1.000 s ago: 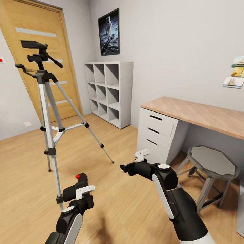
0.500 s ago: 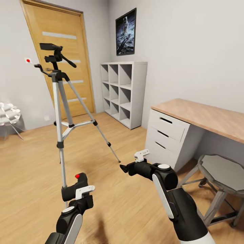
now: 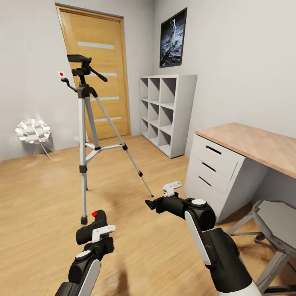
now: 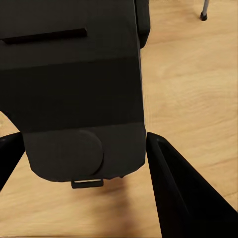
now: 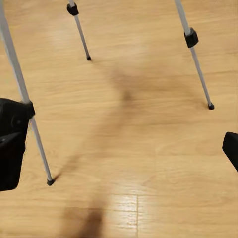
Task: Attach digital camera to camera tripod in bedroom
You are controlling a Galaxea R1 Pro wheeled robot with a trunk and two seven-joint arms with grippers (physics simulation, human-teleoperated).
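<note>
Three silver legs of the camera tripod (image 5: pixel 198 69) stand on the light wood floor (image 5: pixel 134 148), black feet spread well apart. The right tool's (image 5: pixel 121 144) black fingers (image 5: pixel 11 144) sit wide apart at the edges.

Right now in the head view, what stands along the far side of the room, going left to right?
Lamp → tripod → door → shelf → poster → desk → stool.
</note>
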